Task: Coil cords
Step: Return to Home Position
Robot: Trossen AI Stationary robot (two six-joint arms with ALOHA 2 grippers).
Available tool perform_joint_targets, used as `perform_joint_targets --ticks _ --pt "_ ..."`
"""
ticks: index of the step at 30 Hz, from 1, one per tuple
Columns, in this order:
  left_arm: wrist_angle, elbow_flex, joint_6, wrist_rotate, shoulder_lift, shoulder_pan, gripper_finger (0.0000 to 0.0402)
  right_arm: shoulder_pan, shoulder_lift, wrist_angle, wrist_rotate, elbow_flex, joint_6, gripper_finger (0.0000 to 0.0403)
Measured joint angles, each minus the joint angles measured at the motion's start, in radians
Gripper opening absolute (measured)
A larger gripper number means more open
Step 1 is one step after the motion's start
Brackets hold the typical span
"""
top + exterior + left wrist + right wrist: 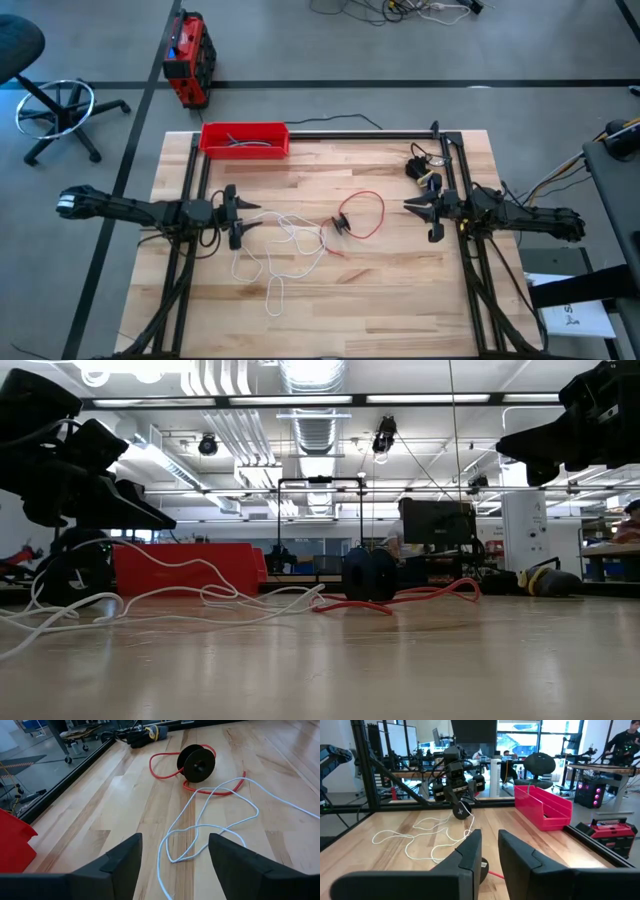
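Tabletop [400,290]: loose white cord [285,250] beside left claw [244,217].

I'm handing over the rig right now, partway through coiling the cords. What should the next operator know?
Left gripper: open, empty, raised over the table's left side.
Right gripper: open, empty, raised over the right side.
White cord: loose, tangled loops on the table, left of centre.
Red cord: open loop at centre, beside the black spool.
Done: neither cord lies coiled.
Left: coil both cords.
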State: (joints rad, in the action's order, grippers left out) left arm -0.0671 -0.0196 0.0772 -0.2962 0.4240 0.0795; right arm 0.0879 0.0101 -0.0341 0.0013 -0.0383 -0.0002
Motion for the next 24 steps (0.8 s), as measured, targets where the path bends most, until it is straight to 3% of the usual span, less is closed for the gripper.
perform_joint_targets --ticks 11,24 --pt "0.000 0.000 0.000 0.000 0.000 0.000 0.0242 0.000 0.000 0.000 0.000 0.000 0.000 0.0071" --pt "0.000 0.000 0.000 0.000 0.000 0.000 0.0253 0.000 0.000 0.000 0.000 0.000 0.000 0.0042"
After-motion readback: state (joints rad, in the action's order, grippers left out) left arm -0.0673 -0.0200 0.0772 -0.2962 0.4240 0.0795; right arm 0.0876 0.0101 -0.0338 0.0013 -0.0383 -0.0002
